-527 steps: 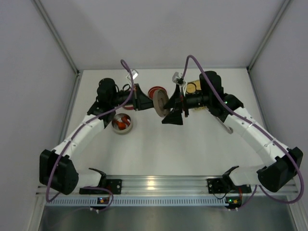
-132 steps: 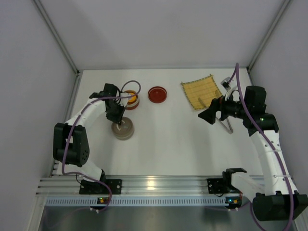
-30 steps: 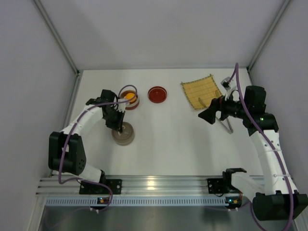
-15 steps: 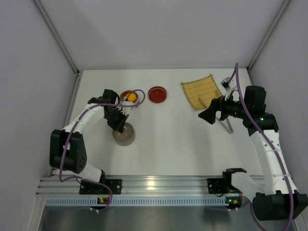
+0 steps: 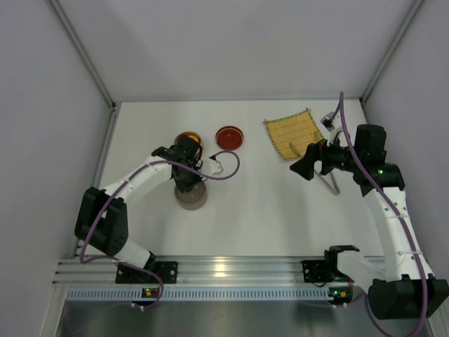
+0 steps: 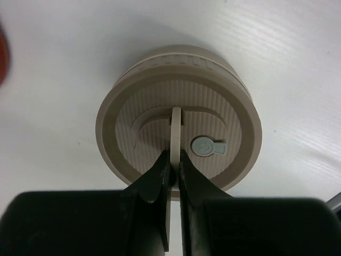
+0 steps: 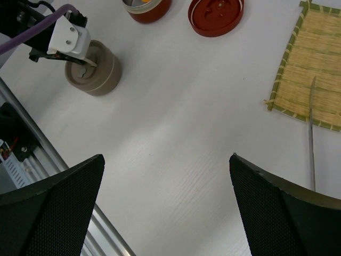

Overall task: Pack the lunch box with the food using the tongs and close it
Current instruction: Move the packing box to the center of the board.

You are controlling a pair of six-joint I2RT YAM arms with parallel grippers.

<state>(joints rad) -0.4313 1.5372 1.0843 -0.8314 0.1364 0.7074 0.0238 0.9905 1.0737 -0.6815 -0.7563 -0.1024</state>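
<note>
- Left pincer [image 6: 173, 160]: I see it pinching the upright tab [image 6: 176, 125] of the beige lid [image 6: 229, 112], which sits on its round tin at the near left of the surface [image 5: 266, 210].
- Right pincer [image 5: 300, 167]: spread wide, empty, hovering at right.
- Tongs [image 7: 311, 144]: lying at right, tip on the bamboo mat [image 7: 319, 48].
- Orange ball [image 5: 186, 137]: in the red tin [image 7: 154, 10], just beyond the beige lid.

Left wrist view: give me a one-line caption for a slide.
Left claw pinches the upright tab on the beige ribbed lid of a round container on the white table.
</note>
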